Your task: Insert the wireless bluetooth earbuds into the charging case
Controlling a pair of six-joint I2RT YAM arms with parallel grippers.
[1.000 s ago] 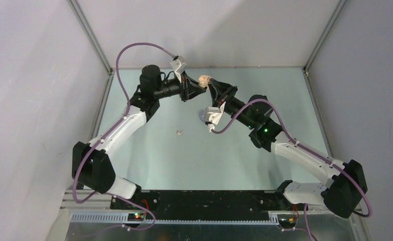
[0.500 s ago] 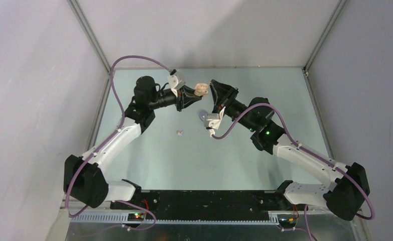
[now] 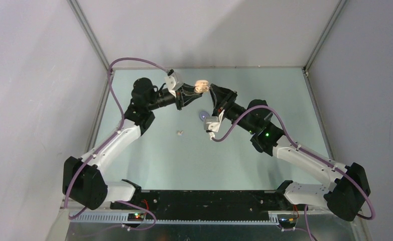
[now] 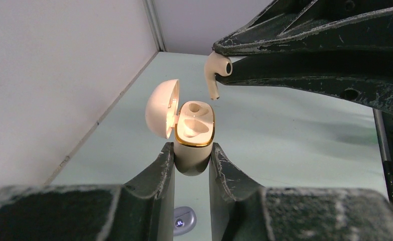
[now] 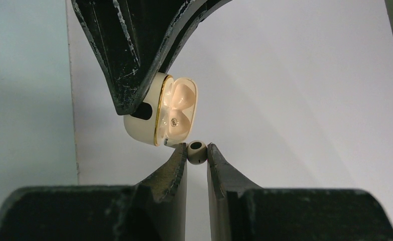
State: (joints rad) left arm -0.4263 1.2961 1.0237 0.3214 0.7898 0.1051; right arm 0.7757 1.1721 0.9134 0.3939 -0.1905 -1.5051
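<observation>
My left gripper [image 4: 191, 150] is shut on the body of a cream charging case [image 4: 194, 131] with a gold rim, held in the air with its lid [image 4: 162, 107] open. The case's nearer slot and far slot are both empty. My right gripper [image 5: 197, 150] is shut on a cream earbud [image 5: 197, 152]. In the left wrist view this earbud [image 4: 217, 68] hangs stem down just above the case's far slot, not touching it. From above, the case [image 3: 202, 86] sits between the two grippers. Another small cream earbud [image 3: 180, 132] lies on the table. No lilac buds show.
A lilac case [image 3: 203, 115] with a lit display lies on the table under the grippers; it also shows in the left wrist view [image 4: 184, 221]. The white back wall and left wall stand close behind the raised case.
The left gripper carried the case a little left and toward me. The right gripper drew apart from it, then came back in close with the earbud.
</observation>
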